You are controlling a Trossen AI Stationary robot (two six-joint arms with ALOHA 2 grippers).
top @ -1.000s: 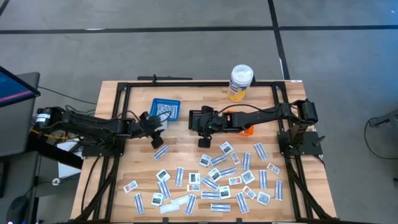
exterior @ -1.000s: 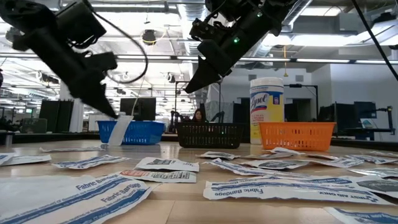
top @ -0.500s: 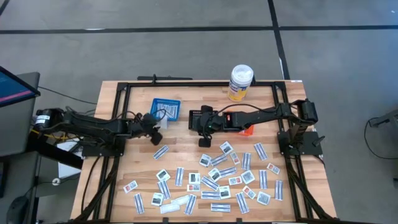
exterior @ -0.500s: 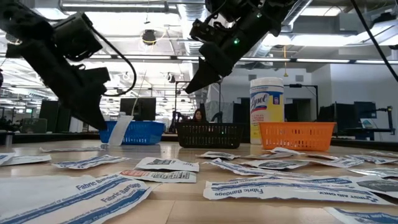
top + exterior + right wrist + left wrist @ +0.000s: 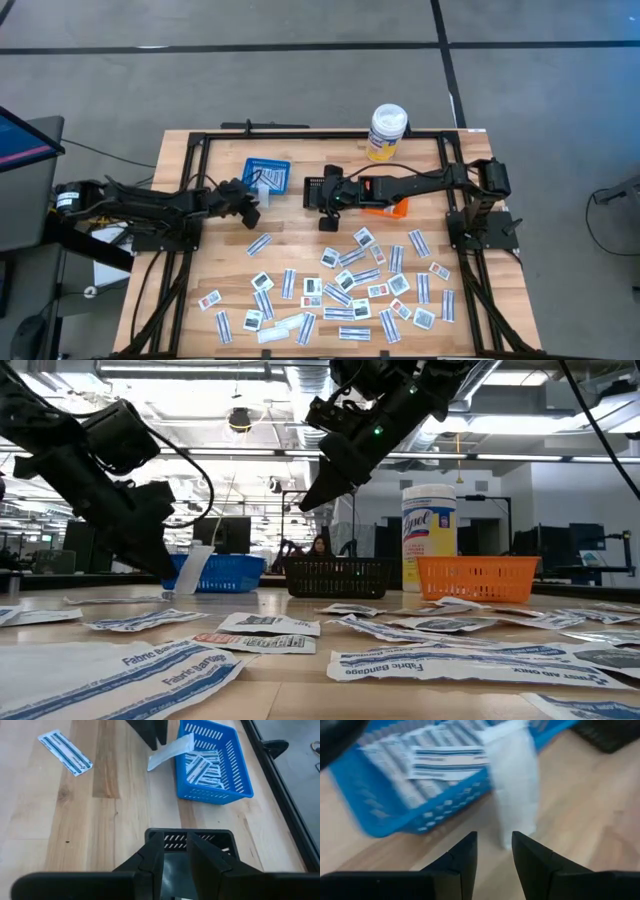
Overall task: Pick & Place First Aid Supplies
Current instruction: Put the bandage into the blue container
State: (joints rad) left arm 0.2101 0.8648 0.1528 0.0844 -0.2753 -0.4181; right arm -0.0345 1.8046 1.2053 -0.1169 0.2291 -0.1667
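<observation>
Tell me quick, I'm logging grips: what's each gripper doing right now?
Left gripper: open, empty, beside a strip leaning on the blue basket.
Right gripper: slightly open, empty, above the black basket.

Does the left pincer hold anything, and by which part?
Nothing: the left pincer is open; the white strip leans on the blue basket's rim. The right pincer hovers over the black basket.
</observation>
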